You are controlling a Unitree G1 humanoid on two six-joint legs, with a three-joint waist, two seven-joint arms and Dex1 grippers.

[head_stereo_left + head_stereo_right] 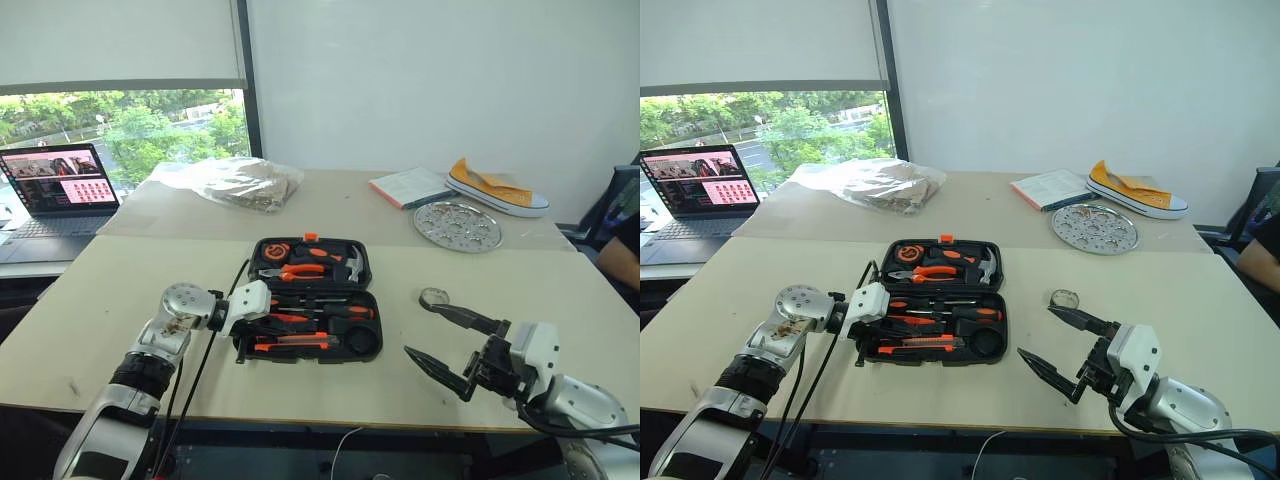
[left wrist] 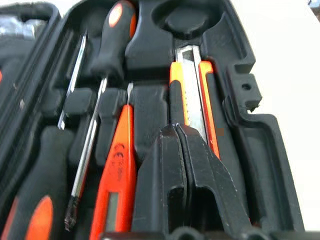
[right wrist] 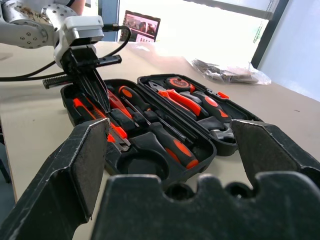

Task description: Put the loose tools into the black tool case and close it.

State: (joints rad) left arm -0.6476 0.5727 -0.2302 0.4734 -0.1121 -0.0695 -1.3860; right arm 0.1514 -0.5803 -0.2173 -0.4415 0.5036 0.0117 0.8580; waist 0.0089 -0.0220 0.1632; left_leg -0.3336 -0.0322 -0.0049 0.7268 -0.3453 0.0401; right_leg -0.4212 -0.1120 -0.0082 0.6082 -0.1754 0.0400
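Left fingers [image 3: 98,92]: pressed together, empty, tips down over the utility knife [image 2: 192,95] in its slot.
Right fingers [image 1: 437,333]: spread wide, empty, above the table [image 1: 90,310].
Black tool case [image 1: 312,297]: open, mid-table, screwdrivers [image 2: 102,85] slotted inside.

case [image 1: 352,312]: we see all black, just an orange latch on the far edge
screwdrivers [image 2: 107,45]: orange-and-black handles, silver shafts
utility knife [image 1: 292,345]: orange with black
pliers [image 1: 297,271]: orange handles
worktop [image 1: 120,300]: plain beige
shoe [image 1: 497,189]: yellow, white sole
round tray [image 1: 457,225]: shiny silver, dotted with holes
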